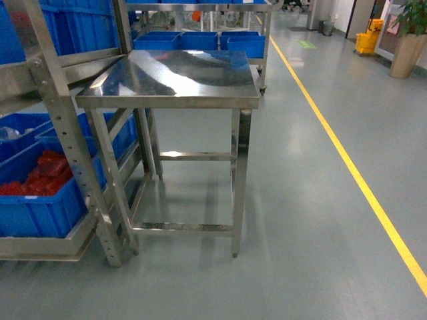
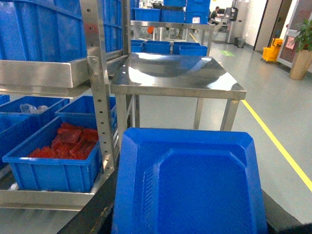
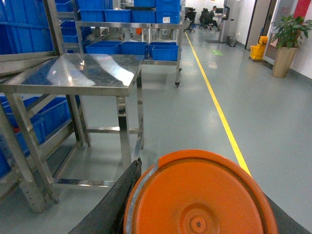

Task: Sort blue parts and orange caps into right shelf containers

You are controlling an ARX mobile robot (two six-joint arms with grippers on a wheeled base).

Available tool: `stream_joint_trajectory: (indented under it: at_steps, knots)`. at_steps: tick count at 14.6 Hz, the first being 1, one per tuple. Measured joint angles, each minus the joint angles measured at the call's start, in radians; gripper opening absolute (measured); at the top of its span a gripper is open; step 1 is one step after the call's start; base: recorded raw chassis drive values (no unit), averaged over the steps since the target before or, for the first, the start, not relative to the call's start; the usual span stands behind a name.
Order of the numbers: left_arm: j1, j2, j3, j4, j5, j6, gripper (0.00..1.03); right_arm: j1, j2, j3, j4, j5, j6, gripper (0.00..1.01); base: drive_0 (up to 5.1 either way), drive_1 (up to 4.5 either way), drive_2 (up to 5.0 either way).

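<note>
Filling the 6 o'clock half of the left wrist view, a blue part [image 2: 195,185] is sitting right against the lens, with dark finger edges showing at its lower corners; the left gripper [image 2: 192,226] is looking clamped on it, jaws pressing either flank. In the right wrist view an orange cap [image 3: 200,195] is likewise crowding the 6 o'clock edge, with a dark finger [image 3: 119,200] touching its rim at 9 o'clock and another sliver at 4 o'clock, so the right gripper [image 3: 202,229] is reading as closed on the cap. Neither gripper is showing in the head view.

Beyond the held pieces, a steel table [image 1: 173,73] is standing at 12 o'clock with its top bare. A shelf rack [image 1: 60,127] is rising at 9 o'clock, carrying a bin of red pieces [image 2: 53,161]. Past the table, at 12 o'clock, a row of blue bins [image 1: 200,40] is resting on a far rack; I cannot tell which of them are the intended containers.

The step in hand is looking like carrying both pieces to their bins. Doing it well is meaning holding both wrists level so nothing slips, steering clear of the table corner and rack uprights, confirming each bin before releasing, and lowering inside the rim rather than dropping from above.
</note>
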Motion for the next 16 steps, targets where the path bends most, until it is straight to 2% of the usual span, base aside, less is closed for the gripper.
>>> stream_joint_trajectory:
  at_steps: [8,12,16]
  knots:
    - [0.000,0.000,0.000,-0.004,0.000,0.000,0.44,0.000,0.000,0.000,-0.002,0.000,0.000,0.44,0.1,4.30,-4.2]
    - [0.000,0.000,0.000,0.001,0.000,0.000,0.44,0.000,0.000,0.000,-0.003,0.000,0.000,0.44,0.0,0.00,0.0]
    - [0.000,0.000,0.000,-0.002,0.003,0.000,0.44,0.000,0.000,0.000,-0.002,0.003,0.000,0.44,-4.9,2.58,2.6]
